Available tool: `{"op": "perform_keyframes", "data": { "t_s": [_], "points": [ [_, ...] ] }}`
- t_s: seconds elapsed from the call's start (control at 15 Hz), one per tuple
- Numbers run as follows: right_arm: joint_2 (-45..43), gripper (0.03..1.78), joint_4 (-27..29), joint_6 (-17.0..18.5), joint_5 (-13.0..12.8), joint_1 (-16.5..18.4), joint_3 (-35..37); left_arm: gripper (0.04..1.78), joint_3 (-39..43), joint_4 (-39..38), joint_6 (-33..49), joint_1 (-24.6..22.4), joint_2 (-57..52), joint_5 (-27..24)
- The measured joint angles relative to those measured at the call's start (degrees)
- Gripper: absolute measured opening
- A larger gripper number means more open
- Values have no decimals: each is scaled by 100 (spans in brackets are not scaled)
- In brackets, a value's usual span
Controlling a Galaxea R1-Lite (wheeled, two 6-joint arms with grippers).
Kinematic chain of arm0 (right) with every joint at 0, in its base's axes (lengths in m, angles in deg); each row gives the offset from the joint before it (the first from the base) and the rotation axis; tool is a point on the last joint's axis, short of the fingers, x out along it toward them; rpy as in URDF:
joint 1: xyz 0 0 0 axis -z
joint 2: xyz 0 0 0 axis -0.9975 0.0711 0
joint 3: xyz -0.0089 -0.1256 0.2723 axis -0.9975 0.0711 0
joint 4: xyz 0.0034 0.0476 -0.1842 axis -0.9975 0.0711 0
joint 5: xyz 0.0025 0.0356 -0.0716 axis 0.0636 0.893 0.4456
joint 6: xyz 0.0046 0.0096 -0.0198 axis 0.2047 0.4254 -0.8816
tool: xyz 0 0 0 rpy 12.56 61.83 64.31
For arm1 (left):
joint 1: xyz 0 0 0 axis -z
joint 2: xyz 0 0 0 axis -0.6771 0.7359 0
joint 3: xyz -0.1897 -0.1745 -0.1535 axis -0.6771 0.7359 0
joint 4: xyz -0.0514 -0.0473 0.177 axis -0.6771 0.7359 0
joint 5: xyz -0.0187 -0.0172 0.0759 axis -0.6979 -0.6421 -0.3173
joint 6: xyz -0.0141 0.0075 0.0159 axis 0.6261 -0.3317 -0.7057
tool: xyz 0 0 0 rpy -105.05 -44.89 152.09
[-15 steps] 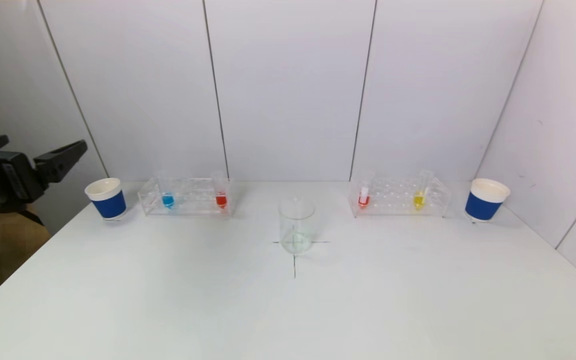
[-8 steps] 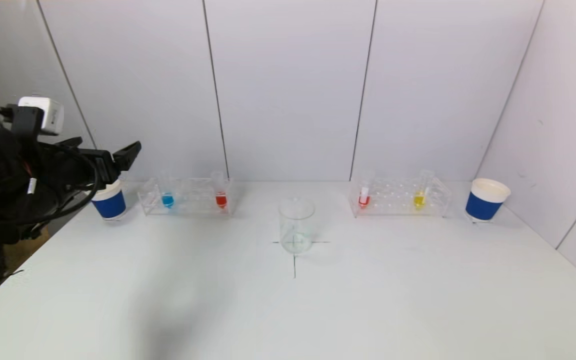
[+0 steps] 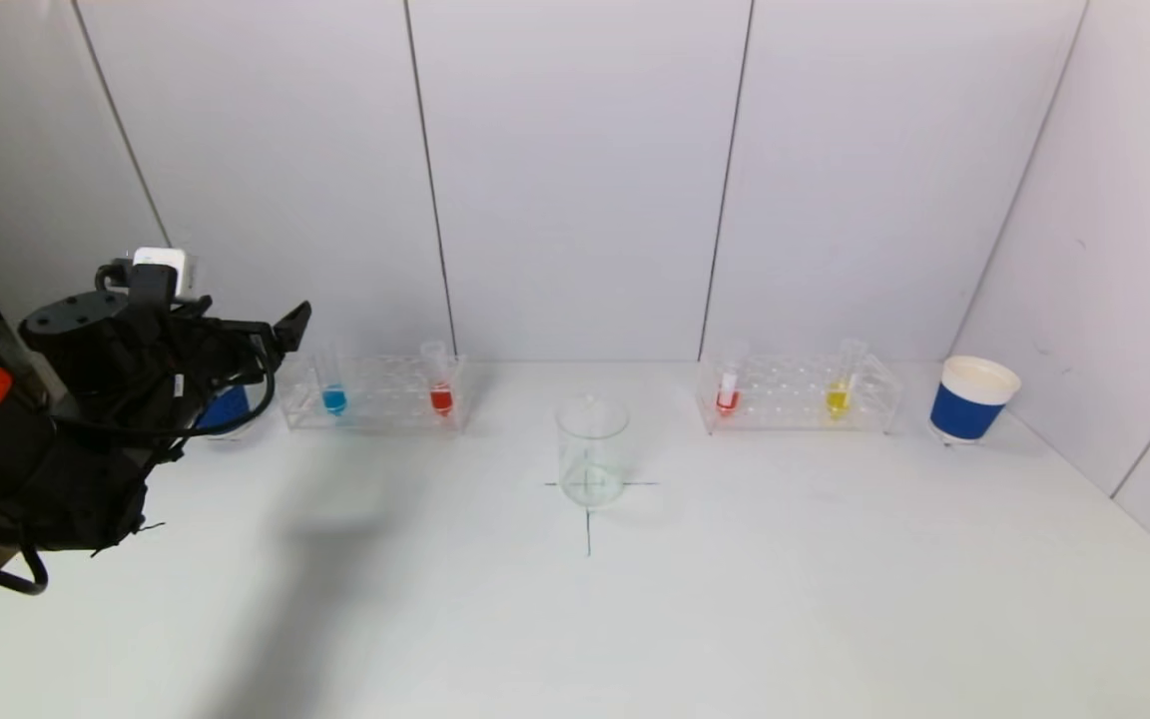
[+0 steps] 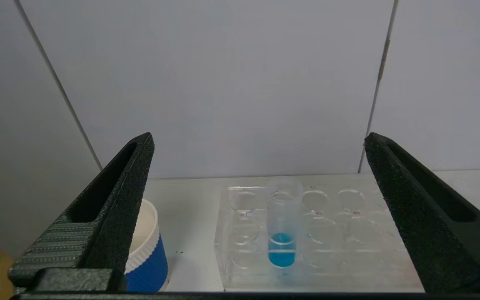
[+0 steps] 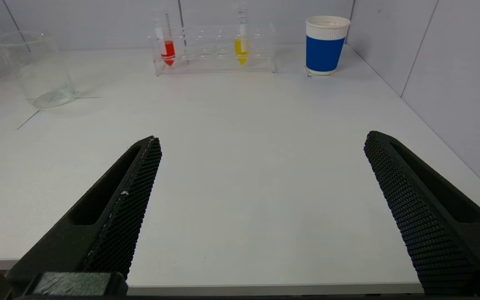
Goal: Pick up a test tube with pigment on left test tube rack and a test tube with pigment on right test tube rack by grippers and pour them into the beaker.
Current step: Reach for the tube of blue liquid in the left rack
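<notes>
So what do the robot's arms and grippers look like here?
Left arm: black, loose black cables, an orange part, a white box on top. Left gripper and right gripper: two long, tapering black fingers each, with textured inner faces.

Left test tube rack [image 4: 319, 233], top plate: small reddish marks beside the holes, too small to make out as letters or numbers; right test tube rack [image 5: 215, 54]: thin graduation-like lines on its tubes, no figures legible; desk [image 3: 635, 619]: a drawn cross under the beaker [image 3: 591, 451], no writing; nothing else readable.
</notes>
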Motion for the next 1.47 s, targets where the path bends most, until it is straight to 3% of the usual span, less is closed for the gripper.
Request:
{"op": "perform_keyframes", "data": {
  "t_s": [0.53,1.47],
  "points": [
    [0,177,0,0,0,2,0,176,-668,-310,2,4,1073,-44],
    [0,177,0,0,-2,0,0,176,-762,-758,5,37,1907,-96]
  ]
}}
